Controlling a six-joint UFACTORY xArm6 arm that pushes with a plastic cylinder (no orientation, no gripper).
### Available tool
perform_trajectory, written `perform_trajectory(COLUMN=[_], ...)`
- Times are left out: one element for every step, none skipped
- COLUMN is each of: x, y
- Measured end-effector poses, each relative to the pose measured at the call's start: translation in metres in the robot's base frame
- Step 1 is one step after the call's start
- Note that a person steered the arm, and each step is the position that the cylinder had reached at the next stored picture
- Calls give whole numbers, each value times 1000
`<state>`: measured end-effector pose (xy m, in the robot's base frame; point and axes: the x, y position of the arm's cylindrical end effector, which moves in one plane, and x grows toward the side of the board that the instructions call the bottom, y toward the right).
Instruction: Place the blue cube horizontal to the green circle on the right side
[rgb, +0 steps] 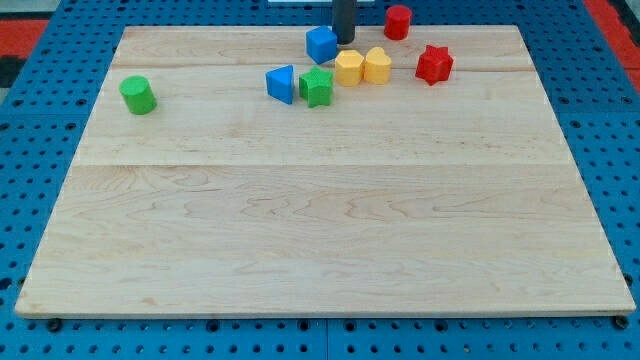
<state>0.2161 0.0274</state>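
Note:
The blue cube (321, 45) sits near the view's top edge of the wooden board (320, 220), a little left of centre. The green circle, a short green cylinder (137, 95), stands far to the view's left. My tip (344, 41) is at the cube's right side, touching or almost touching it. The rod rises out of the view's top.
Just below the cube lie a blue triangular block (281, 84) and a green star (316, 87). To their right are two yellow blocks (349, 68) (377, 65), a red star (434, 64) and a red cylinder (398, 21) by the top edge.

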Motion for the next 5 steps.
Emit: perform_trajectory(x=[6,27,42,31,18], y=[-10,-34,-57,-87,-111])
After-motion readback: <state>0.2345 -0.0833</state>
